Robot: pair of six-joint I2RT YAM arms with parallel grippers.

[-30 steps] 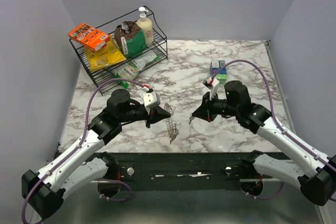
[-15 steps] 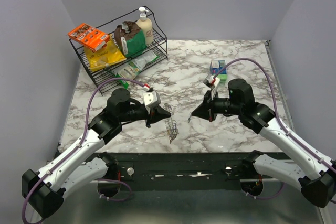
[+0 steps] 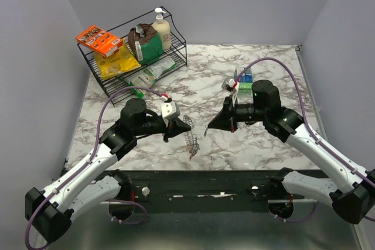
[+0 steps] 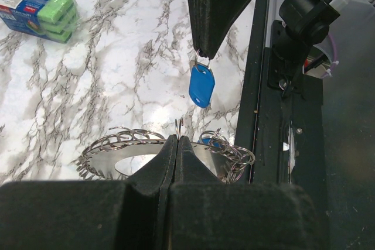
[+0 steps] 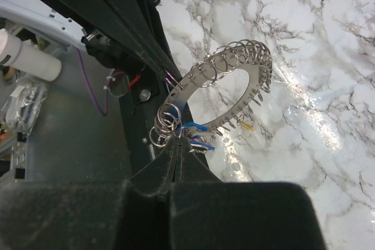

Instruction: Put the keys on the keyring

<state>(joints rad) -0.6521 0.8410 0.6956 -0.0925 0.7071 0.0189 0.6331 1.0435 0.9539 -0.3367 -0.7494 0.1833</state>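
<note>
The keyring [image 3: 188, 136] is a large flat silvery loop with many small split rings along its rim. My left gripper [image 3: 176, 129] is shut on one of those small rings and holds the loop above the table near the front edge. In the left wrist view the loop [image 4: 117, 147] spreads to both sides of my left gripper [image 4: 177, 140]. My right gripper [image 3: 211, 127] is shut on the small ring of a blue-headed key [image 4: 202, 85], which hangs just right of the loop. In the right wrist view my right gripper [image 5: 177, 142] is next to the loop [image 5: 234, 80] and its cluster of rings.
A wire rack [image 3: 179, 51] with packets and a soap bottle stands at the back left. A pack of green sponges [image 3: 244, 79] lies behind the right arm and also shows in the left wrist view [image 4: 41, 10]. The black table rail [image 3: 199, 178] runs below the grippers.
My right gripper has moved left with the blue key, closing on the keyring. The left gripper and keyring have barely shifted.
</note>
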